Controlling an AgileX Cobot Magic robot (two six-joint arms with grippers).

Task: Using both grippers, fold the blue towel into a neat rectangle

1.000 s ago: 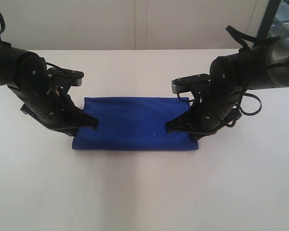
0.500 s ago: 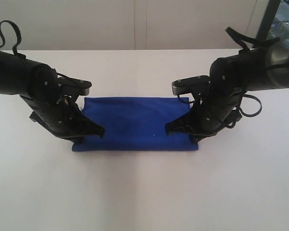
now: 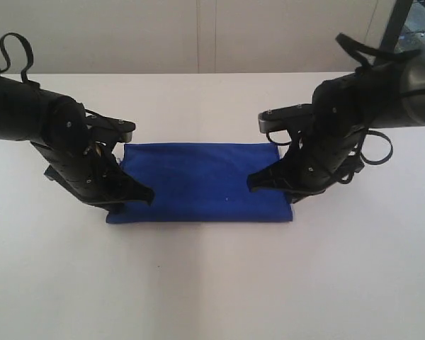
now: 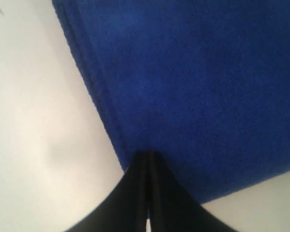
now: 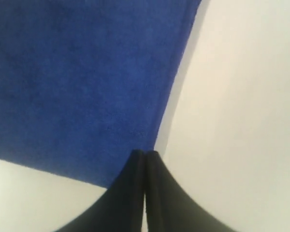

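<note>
Though perhaps ungripped, blue towel (image 3: 198, 180) between closed grippers (image 3: 149, 195) (image 3: 251, 183).

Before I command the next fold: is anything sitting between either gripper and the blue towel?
Nothing visible does. The left gripper and right gripper, both shut, have their tips right at the blue towel's short ends; around it lies only the white table.

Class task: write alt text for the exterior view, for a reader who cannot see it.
A blue towel lies flat as a long rectangle on a white table. The black left gripper and right gripper, both shut, point inward over its two short ends.
</note>
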